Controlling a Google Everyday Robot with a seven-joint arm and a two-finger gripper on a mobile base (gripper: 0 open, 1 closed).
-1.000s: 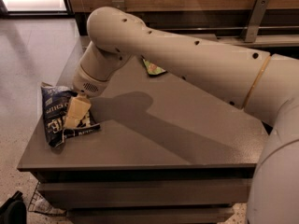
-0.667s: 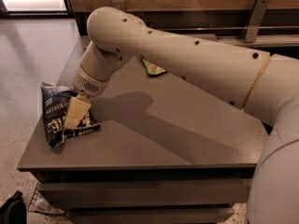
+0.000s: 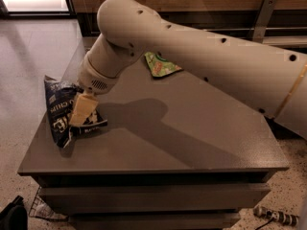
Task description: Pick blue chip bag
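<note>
The blue chip bag point(image 3: 56, 104), dark navy with white lettering, stands crumpled at the left edge of the grey table point(image 3: 192, 143), partly raised off the top. My gripper point(image 3: 76, 121) reaches down from the large cream arm and is shut on the bag. One cream finger point(image 3: 82, 109) lies across the bag's front; the other is hidden behind it.
A light green snack pouch point(image 3: 160, 64) lies at the table's far side, behind the arm. The arm casts a shadow across the tabletop. On the floor are a black object point(image 3: 12, 217) at the lower left and a power strip point(image 3: 273, 215) at the lower right.
</note>
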